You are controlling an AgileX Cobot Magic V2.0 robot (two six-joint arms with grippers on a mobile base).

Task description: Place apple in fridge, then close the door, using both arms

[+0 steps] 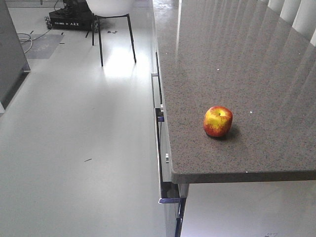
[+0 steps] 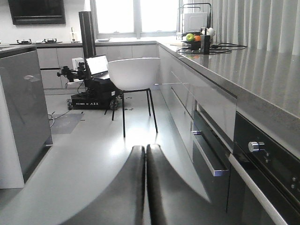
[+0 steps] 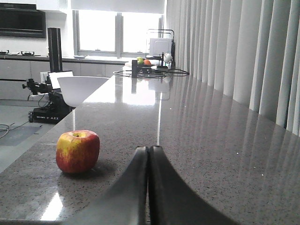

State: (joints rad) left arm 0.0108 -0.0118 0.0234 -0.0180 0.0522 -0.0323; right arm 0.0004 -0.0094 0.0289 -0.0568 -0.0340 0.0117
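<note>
Right wrist-mounted view: your apple [image 3: 78, 151] sits near the counter's [image 3: 211, 140] front edge; the right gripper's fingers pinched together.

The apple [image 1: 217, 121] is red with yellow patches. The counter [image 1: 237, 64] is grey stone, finely speckled with pale flecks. The floor [image 1: 74, 148] on the left is pale grey. The far chair [image 2: 133, 72] is white on black legs. The left gripper [image 2: 145, 149] and right gripper [image 3: 148, 150] are black.
</note>
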